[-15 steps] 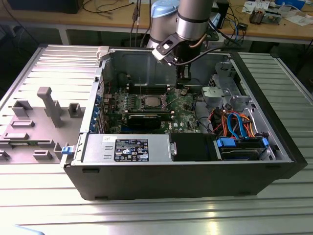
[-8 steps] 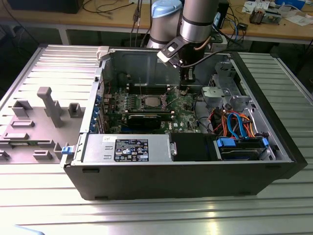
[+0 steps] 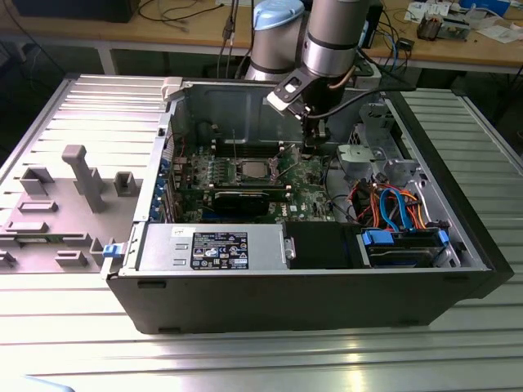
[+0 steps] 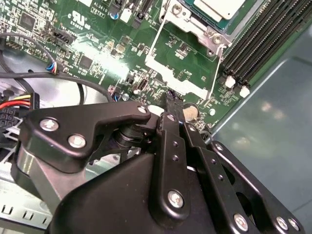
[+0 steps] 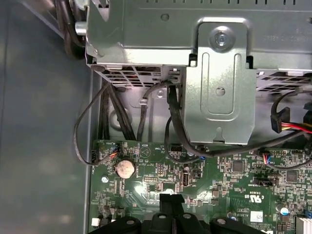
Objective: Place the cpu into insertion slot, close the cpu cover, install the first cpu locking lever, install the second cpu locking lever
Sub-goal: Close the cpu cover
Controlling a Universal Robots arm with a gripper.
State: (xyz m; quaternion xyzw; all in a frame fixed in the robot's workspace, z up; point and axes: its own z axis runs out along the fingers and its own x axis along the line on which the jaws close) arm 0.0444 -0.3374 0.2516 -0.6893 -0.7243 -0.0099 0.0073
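Claw [image 4: 173, 100], black, tips pinched narrow and empty, hangs in the dark grey computer case [image 3: 245, 294], low over the green motherboard [image 4: 97, 63]. Just ahead, the thin silvery cpu cover [image 4: 168, 72] appears swung open. At eight o'clock from the claw in the exterior view, the shiny square cpu [image 3: 253, 169] already sits in the silver-rimmed insertion slot [image 4: 190, 22]. Closing the cover seems in hand, needing a gentle push. Black cables [image 5: 105, 117] and a silver battery [image 5: 125, 168] crowd nearby.

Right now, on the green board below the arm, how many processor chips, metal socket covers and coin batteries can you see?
Processor chip: 1
Socket cover: 1
Coin battery: 1
Total: 3
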